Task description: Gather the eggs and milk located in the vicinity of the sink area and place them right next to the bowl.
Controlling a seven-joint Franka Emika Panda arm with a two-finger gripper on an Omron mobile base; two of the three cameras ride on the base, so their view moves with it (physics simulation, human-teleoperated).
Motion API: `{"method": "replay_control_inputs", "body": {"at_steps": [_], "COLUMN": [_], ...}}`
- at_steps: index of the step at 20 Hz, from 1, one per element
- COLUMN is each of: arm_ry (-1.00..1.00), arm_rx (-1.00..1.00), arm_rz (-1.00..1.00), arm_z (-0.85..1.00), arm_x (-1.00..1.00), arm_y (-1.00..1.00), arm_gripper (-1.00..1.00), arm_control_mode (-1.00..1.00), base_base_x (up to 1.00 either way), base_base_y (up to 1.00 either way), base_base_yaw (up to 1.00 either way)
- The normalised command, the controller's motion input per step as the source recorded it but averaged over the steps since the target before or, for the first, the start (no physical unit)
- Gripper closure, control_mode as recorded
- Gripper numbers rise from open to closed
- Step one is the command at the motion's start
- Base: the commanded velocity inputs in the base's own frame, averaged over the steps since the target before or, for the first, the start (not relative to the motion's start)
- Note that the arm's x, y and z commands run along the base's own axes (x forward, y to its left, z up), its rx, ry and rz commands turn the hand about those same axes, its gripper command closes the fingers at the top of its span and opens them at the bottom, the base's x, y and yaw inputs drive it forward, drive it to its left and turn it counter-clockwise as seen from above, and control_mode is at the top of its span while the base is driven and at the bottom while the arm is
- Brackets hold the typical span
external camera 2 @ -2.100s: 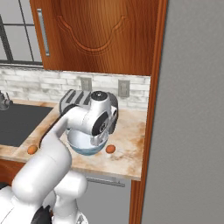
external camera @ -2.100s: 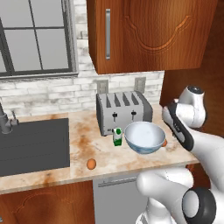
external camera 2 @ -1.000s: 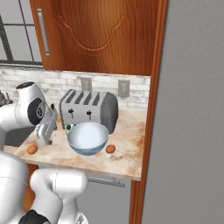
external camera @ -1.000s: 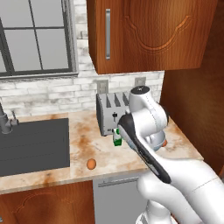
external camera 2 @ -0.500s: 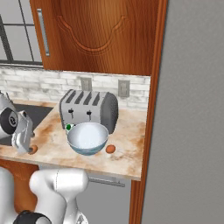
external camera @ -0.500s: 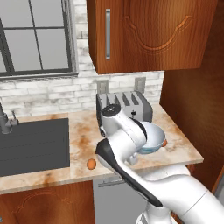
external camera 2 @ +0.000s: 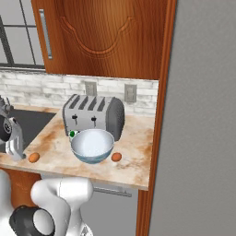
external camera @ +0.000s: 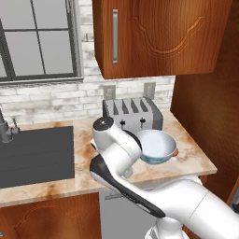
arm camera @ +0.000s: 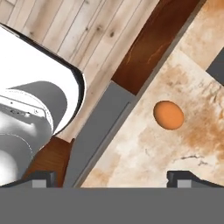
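One orange-brown egg [external camera 2: 34,157] lies on the marbled countertop [external camera 2: 133,143] well to the left of the bowl [external camera 2: 92,145] as the right base view shows it, close to the counter's front edge and near the corner of the dark sink basin [external camera 2: 32,120]; in the hand view the same egg [arm camera: 168,115] sits alone on the stone, a little in from the counter's edge. A second egg [external camera 2: 116,156] rests just beside the bowl on its other side, toward the wooden side panel [external camera 2: 156,115], and shows as a sliver of orange at the bowl's [external camera: 156,146] rim in the left base view. The milk carton [external camera 2: 72,134] stands behind the bowl, between it and the silver four-slot toaster [external camera 2: 93,115], with little more than its dark green cap peeking out. The toaster is directly behind the bowl, against the pale brick backsplash [external camera 2: 110,90]. The gripper [external camera 2: 17,150] hangs over the counter near the first egg on the side toward the bowl, above the counter's front edge; its fingers [arm camera: 186,177] stand wide apart with nothing between them, and the egg is not touched. A wooden wall cabinet [external camera: 158,37] hangs above the toaster, the faucet [external camera: 5,128] rises at the sink's far end from the bowl, and a window [external camera: 37,39] sits above the basin [external camera: 35,154]
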Motion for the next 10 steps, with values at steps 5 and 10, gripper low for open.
{"method": "replay_control_inputs", "body": {"at_steps": [5, 10], "arm_ry": [0.09, 0.04], "arm_rx": [0.0, 0.0], "arm_rz": [0.18, 0.32], "arm_z": [-0.18, -0.11], "arm_x": [0.24, 0.02], "arm_y": [0.28, 0.01], "arm_gripper": [-1.0, -1.0], "arm_control_mode": [-1.0, -1.0], "base_base_x": [0.0, 0.0], "base_base_y": [0.0, 0.0], "base_base_yaw": [0.0, 0.0]}}
